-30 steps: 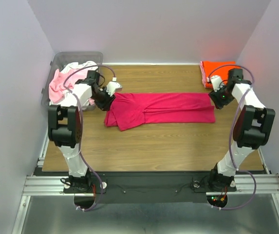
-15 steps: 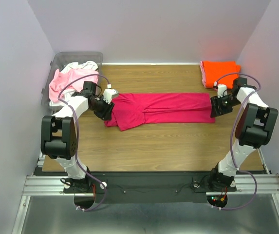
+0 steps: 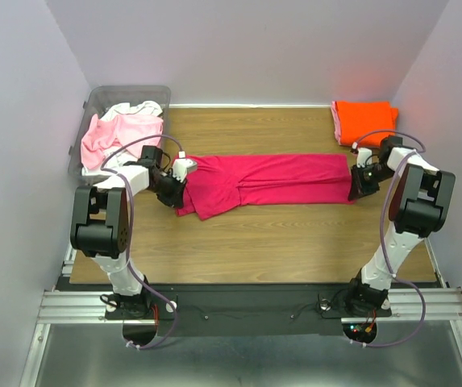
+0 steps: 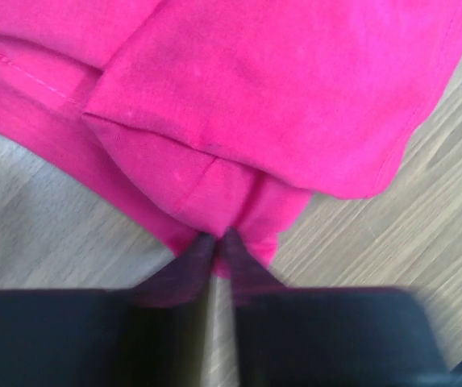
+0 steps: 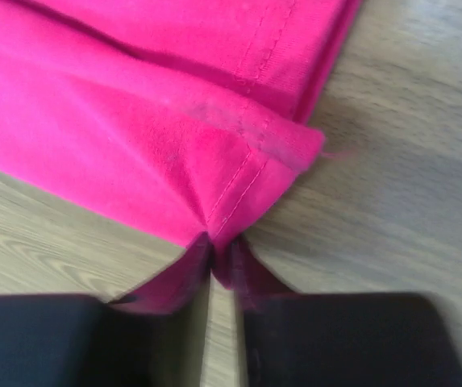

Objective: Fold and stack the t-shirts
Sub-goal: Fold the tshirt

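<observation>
**Both ends of the dark pink shirt are pinched, ready to be let go**

From above, we see the dark pink shirt [image 3: 271, 179] lying as a long strip across the middle of the table [image 3: 255, 242]. Our left gripper [image 3: 178, 181] is at its left end and our right gripper [image 3: 358, 182] is at its right end. An orange shirt [image 3: 364, 121] sits in the far right corner. A pale pink shirt [image 3: 106, 137] waits in the bin [image 3: 95, 100] at the far left corner.

In the left wrist view, the fingers [image 4: 184, 274] are squeezed together on the shirt's edge.

In the right wrist view, the fingers [image 5: 174, 278] pinch a corner hem the same way.

We think the folding is partway done. Next, both ends should slide a little toward us, flat on the table, and be let go.
</observation>
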### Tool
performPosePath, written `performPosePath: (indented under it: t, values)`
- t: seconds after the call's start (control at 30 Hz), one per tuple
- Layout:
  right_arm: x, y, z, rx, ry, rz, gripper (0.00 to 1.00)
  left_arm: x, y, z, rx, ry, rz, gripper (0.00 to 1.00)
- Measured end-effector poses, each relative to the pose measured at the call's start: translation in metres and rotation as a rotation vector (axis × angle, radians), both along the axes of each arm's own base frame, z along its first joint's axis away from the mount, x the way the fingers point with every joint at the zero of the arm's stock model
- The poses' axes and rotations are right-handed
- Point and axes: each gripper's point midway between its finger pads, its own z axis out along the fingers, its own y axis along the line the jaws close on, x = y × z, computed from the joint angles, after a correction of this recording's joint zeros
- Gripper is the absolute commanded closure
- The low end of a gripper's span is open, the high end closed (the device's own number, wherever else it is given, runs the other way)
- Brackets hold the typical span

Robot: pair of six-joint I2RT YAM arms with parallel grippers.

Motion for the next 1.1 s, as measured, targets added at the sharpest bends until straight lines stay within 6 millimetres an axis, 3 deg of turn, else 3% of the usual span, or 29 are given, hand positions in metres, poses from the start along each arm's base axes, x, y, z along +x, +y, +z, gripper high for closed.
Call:
performPosePath:
  t: [0.03,0.2,0.3,0.4,0.43,0.5,0.67,0.77,0.83,0.9,0.97,1.1]
  values:
    - [-0.002,0.000,-0.002,-0.003,0.005,-0.003,0.99,-0.001,0.000,0.000,-0.003,0.001,-0.003,1.00]
    - [-0.007,-0.005,-0.005,-0.039,-0.006,0.004,0.99,-0.016,0.002,0.002,0.004,-0.002,-0.023,1.00]
    - [-0.023,-0.012,-0.006,-0.079,0.007,0.016,0.99,-0.028,0.006,0.008,0.019,-0.003,-0.036,1.00]
    - [-0.041,-0.019,-0.005,-0.121,0.028,0.034,0.53,-0.037,0.009,0.016,0.038,-0.020,-0.049,0.67]
    - [-0.045,-0.020,-0.003,-0.128,0.034,0.042,0.49,-0.038,0.010,0.020,0.046,-0.031,-0.053,0.63]
    - [-0.053,-0.023,0.000,-0.144,0.048,0.058,0.46,-0.040,0.013,0.028,0.062,-0.056,-0.062,0.56]
    - [-0.063,-0.019,0.028,-0.140,0.029,0.096,0.46,-0.050,0.012,0.059,0.072,-0.156,-0.143,0.54]
    - [-0.056,-0.014,0.055,-0.118,-0.025,0.101,0.49,-0.058,-0.004,0.086,0.087,-0.290,-0.276,0.54]
    - [-0.049,-0.008,0.067,-0.089,-0.053,0.101,0.50,-0.067,-0.020,0.092,0.093,-0.348,-0.378,0.55]
    - [-0.044,-0.001,0.073,-0.061,-0.069,0.099,0.50,-0.080,-0.035,0.084,0.104,-0.355,-0.483,0.55]
    - [-0.044,0.009,0.076,-0.026,-0.069,0.103,0.52,-0.098,-0.052,0.061,0.113,-0.309,-0.592,0.55]
    - [-0.046,0.024,0.075,0.032,-0.041,0.101,0.52,-0.111,-0.057,0.026,0.167,-0.220,-0.668,0.54]
